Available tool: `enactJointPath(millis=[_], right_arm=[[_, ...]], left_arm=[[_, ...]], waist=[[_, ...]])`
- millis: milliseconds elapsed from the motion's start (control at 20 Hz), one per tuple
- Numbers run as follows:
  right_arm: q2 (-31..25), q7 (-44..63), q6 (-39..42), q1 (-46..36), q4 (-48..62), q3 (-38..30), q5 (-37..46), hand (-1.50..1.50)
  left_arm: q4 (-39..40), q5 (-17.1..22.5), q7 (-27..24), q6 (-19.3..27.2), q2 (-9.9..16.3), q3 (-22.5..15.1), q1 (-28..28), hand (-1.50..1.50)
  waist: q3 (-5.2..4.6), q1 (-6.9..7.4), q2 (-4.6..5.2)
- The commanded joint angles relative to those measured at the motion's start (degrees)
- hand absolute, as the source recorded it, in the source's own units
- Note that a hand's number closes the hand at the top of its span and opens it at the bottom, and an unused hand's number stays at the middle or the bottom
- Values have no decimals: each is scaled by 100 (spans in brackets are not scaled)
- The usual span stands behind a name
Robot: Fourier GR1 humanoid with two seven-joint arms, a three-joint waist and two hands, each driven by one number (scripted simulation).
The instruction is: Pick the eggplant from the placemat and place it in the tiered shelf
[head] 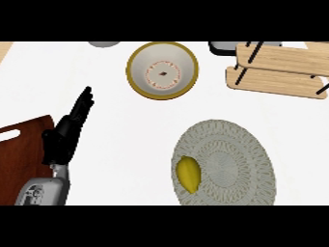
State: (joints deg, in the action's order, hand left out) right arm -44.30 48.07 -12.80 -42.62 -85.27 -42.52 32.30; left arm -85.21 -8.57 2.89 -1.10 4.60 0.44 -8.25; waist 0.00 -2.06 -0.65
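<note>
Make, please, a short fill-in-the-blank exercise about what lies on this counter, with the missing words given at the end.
1. The yellow object lies on the round woven ____, near its left edge.
2. The only hand in view is the robot's ____ hand, with fingers straight.
3. The wooden tiered shelf stands at the upper ____ of the view.
4. Left of the shelf is a bowl with a ____ rim.

Missing words: placemat; left; right; yellow

White counter [124, 125], round woven placemat [231, 164], yellow-rimmed bowl [162, 70], wooden tiered shelf [288, 70], dark cutting board [10, 159] at left edge.
</note>
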Motion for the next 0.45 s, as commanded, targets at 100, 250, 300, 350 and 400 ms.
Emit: enactJointPath(millis=[100, 250, 300, 350, 400], right_arm=[[-492, 280, 1557, 1454, -1014, -1145, -998, -150], [-438, -236, 2126, 2183, -1024, -2097, -1672, -150], [-516, 102, 2377, 2215, -1379, -2343, -1911, -150], [-454, -117, 2502, 2405, -1277, -2677, -2111, -150], [-566, -254, 2731, 2583, -1129, -2925, -2261, -150]], left_arm=[[-41, -91, -163, 75, -15, -29, 220, 0], [-286, -132, 152, 107, -96, -153, 186, 0], [-2, -60, -233, 16, -49, -72, 289, 0], [75, -26, 28, 65, 10, 77, -127, 0], [-106, -8, 74, -33, 25, -9, 26, 0]], waist=[[4, -84, -7], [12, -73, -9], [3, -53, 2], [6, -68, 10], [6, -16, 13]])
